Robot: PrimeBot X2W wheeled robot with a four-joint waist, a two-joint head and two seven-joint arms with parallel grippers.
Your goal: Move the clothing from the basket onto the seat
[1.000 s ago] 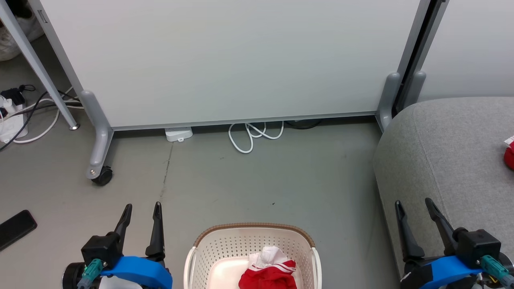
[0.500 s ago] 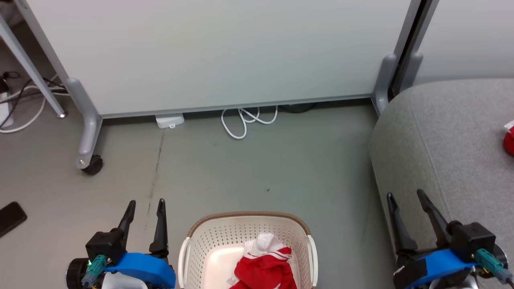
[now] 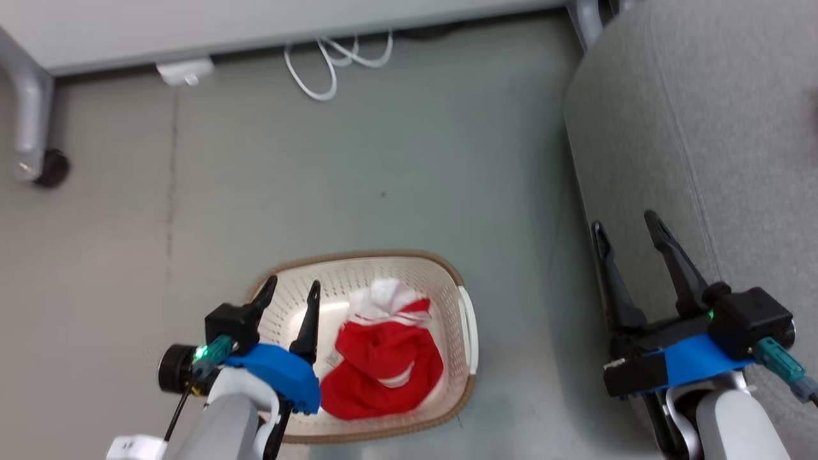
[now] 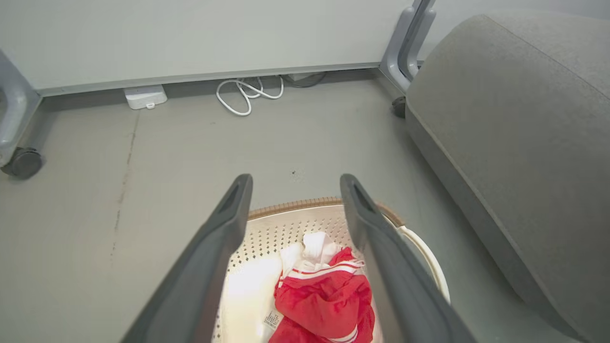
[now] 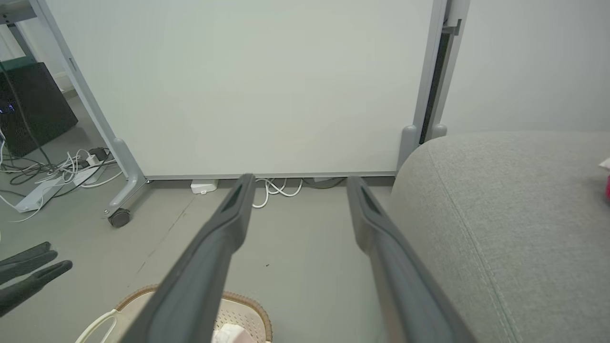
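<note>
The cream basket (image 3: 470, 319) with its brown rim stands on the grey floor. A crumpled red garment with white trim (image 3: 383, 367) lies inside it, also in the left wrist view as red cloth (image 4: 324, 300). My left gripper (image 3: 293, 284) hovers open over the basket's left part, nothing between its fingers (image 4: 228, 224). My right gripper (image 3: 625, 220) is open and empty beside the left edge of the grey seat (image 3: 703, 128). A sliver of red cloth (image 5: 608, 188) lies on the seat (image 5: 500, 214) at the far right.
A white partition panel (image 5: 267, 85) on castors (image 3: 51, 167) closes off the back. A coiled white cable (image 3: 332, 61) and a white box (image 3: 184, 70) lie at its foot. Cables and a power strip (image 5: 57, 176) sit far left.
The head camera has tilted down, so the whole picture shifted. My left gripper has moved right, from beside the basket to over its left part. The right gripper stays open.
</note>
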